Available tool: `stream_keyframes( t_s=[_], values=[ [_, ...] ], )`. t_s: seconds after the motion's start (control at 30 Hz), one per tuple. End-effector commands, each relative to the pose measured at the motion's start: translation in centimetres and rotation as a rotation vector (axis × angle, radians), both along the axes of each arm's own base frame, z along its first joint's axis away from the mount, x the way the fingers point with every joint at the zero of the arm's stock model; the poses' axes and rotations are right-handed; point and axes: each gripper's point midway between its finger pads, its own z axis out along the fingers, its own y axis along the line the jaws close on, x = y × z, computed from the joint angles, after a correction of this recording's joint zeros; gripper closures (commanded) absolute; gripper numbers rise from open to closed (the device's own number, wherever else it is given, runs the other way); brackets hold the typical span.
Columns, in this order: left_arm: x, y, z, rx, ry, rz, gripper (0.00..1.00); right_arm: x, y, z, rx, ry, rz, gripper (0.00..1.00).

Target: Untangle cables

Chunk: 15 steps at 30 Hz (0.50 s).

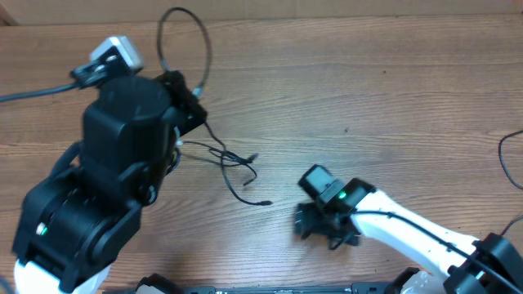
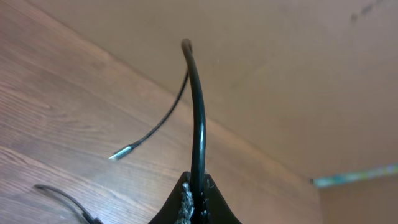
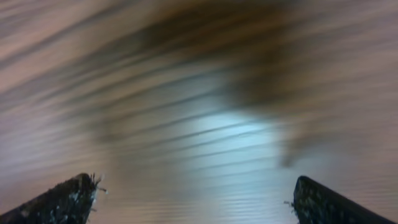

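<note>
Overhead view: a wooden table is shown with two robot arms reaching in from the near edge. The bulky black left arm is stretched up the left side. The white right arm is angled in from the lower right, its wrist tipped down toward the wood. The left gripper is clamped shut on one thin black cord, which arches away from the fingers in a loop. The right gripper is spread wide and holds nothing, close over bare wood. The cables lie loosely crossed between the two grippers. A silvery plug is seen at the loop's free end. The step in hand is judged to be drawing one cord clear. Next, the crossing would need to be pinned by the free gripper.
</note>
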Motion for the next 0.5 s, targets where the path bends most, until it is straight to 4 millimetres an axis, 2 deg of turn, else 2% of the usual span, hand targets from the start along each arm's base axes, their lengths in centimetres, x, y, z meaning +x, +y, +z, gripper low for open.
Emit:
stream_keyframes(
  t_s=[0.0, 0.07, 0.13, 0.2, 0.3, 0.33, 0.4, 0.47],
  values=[
    [-0.6, 2.1, 1.4, -0.020, -0.052, 0.096, 0.96, 3.1, -4.4, 1.5, -0.145, -0.145, -0.220, 0.00],
    [-0.6, 2.4, 1.4, -0.037, -0.053, 0.123, 0.96, 3.3, -3.7, 2.1, -0.054, -0.132, -0.208, 0.00],
    [-0.6, 3.0, 1.2, -0.084, -0.048, 0.185, 0.96, 3.5, -1.2, 3.3, 0.116, -0.124, -0.174, 0.00],
    [-0.9, 4.0, 0.8, -0.170, -0.040, 0.279, 0.96, 3.7, 2.6, 5.4, 0.348, -0.127, -0.110, 0.00],
    [-1.3, 5.1, 0.3, -0.363, -0.043, 0.425, 0.96, 3.6, 9.0, 10.3, 0.727, -0.154, 0.073, 0.00],
    [-1.3, 5.2, 0.4, -0.399, -0.050, 0.446, 0.96, 3.4, 10.4, 11.5, 0.804, -0.165, 0.121, 0.00],
    [-1.2, 5.4, 0.5, -0.500, -0.067, 0.497, 0.96, 3.1, 12.3, 12.9, 0.884, -0.181, 0.173, 0.00],
    [-1.1, 5.5, 0.8, -0.568, -0.088, 0.531, 0.96, 2.6, 13.1, 13.0, 0.884, -0.165, 0.146, 0.00]
  ],
)
